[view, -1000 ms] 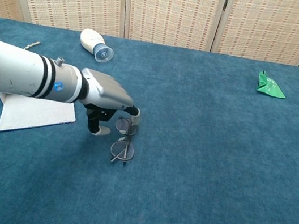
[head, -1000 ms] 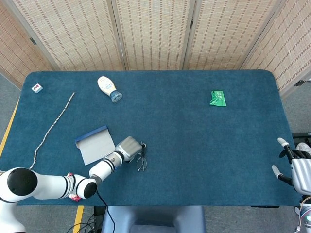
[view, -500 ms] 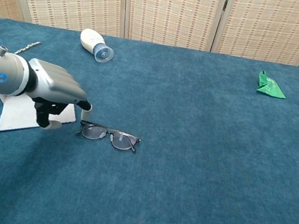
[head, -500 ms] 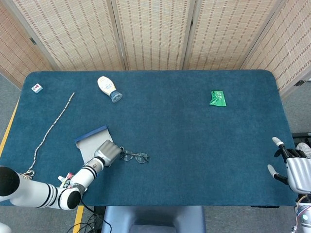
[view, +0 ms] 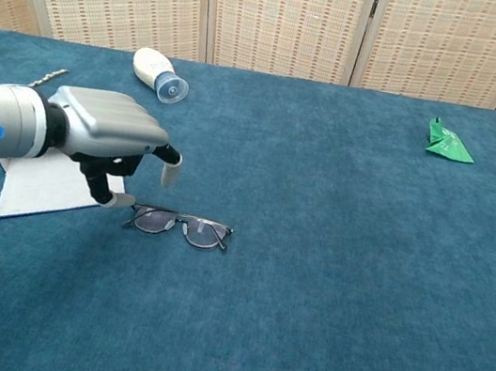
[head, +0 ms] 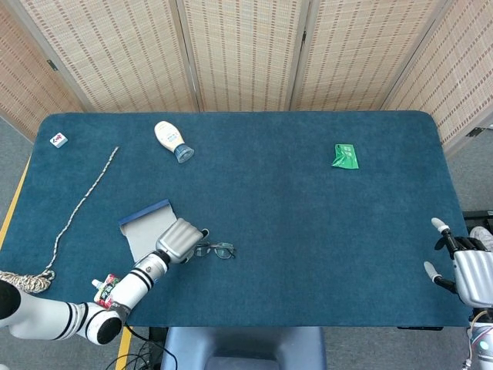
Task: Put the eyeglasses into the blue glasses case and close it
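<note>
Table cover [head: 308, 231]: you see matt blue cloth.
Left hand [view: 110, 129]: smooth grey metal-look shell.
Eyeglasses [view: 179, 225]: thin dark frame, clear glossy lenses.

A pair of thin, dark-framed eyeglasses [head: 215, 249] is seen lying flat on the blue counter, lenses side by side and facing the front edge. Just to its left, the glasses case [head: 149, 229] is laid open: a pale grey inner surface is shown, edged along its far side by a blue rim.
</note>
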### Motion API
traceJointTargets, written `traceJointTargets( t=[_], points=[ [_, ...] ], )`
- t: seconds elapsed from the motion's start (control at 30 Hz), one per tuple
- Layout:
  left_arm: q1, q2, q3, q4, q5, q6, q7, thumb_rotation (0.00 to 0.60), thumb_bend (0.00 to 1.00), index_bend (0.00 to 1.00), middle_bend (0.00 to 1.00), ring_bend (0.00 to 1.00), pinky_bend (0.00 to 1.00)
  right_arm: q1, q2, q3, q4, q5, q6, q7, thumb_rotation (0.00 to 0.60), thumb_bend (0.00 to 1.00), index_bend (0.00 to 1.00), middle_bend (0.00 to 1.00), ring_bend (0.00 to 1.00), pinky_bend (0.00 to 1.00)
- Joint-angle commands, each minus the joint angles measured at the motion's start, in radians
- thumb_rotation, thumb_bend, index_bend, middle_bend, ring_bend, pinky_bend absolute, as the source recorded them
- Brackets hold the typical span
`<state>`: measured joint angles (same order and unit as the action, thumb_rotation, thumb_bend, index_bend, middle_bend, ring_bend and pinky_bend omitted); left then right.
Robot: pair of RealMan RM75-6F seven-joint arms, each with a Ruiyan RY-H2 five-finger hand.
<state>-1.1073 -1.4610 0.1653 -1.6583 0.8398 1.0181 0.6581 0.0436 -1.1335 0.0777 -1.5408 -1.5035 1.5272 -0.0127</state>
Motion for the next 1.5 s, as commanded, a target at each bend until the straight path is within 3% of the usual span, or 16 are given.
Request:
traceJointTargets(
  t=[0.03,0.3,0.67,1.23,1.5],
  points=[
    [0.023,-0.048,-0.039,0.056,0.018,-0.034,-0.027,0.6,0.4,0.39,1.0,0.97,0.98,-0.002,0.0,0.0,0.003,0.003,0.001,0.003,0.6,0.27,0.13,0.48,0.43,0.33],
    [0.028,-0.112,-0.1,0.132,-0.029,-0.093,-0.019,0.6,0.4,0.43,1.0,0.98,0.98,-0.01,0.002,-0.001,0.007,0.006,0.01,0.012,0.6,0.27,0.13,0.48,0.43,0.33],
    [0.036,-0.162,-0.144,0.2,-0.076,-0.131,0.005,0.6,0.4,0.45,1.0,0.98,0.99,-0.012,0.0,0.0,0.021,0.01,0.008,0.028,0.6,0.27,0.13,0.48,0.43,0.33],
    [0.052,-0.201,-0.173,0.232,-0.065,-0.147,0.023,0.6,0.41,0.52,1.0,0.99,0.99,-0.015,-0.006,0.002,0.041,0.019,0.005,0.046,0.6,0.27,0.13,0.48,0.44,0.33],
    [0.057,-0.205,-0.184,0.235,-0.063,-0.154,0.025,0.6,0.46,0.53,1.0,0.99,0.99,-0.018,-0.007,0.001,0.042,0.02,0.007,0.05,0.6,0.27,0.13,0.48,0.44,0.33]
  ],
)
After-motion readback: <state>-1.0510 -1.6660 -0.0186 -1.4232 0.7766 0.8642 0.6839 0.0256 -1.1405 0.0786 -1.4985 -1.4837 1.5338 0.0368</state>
